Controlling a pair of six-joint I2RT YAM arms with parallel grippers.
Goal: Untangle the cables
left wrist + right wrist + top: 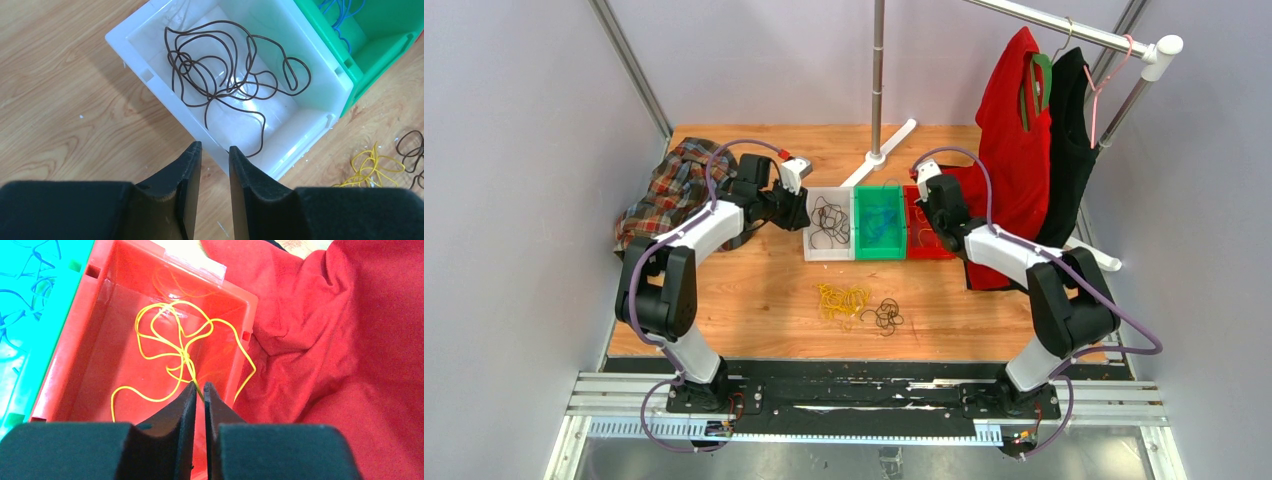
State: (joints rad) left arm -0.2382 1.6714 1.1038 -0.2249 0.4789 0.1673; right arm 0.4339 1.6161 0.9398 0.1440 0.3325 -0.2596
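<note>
Looking down from above, you are seeing a yellow tangle (842,299) and a black tangle (884,315) of cables lying side by side at the middle of the table's (754,300) near edge. The white bin (808,235), green bin (880,254) and red bin (916,248) are lining the far side.

On the left wrist, your left gripper (215,150) is hovering over the white bin's rim, fingers slightly apart and holding nothing. A dark cable (218,92) is lying looped inside.

On the right wrist, your right gripper (199,386) is pinching a yellow cable (184,356) above the red bin, one loop hanging over its wall.

Claw (215,147) parted; dark cable (218,91) in white bin (131,52).
</note>
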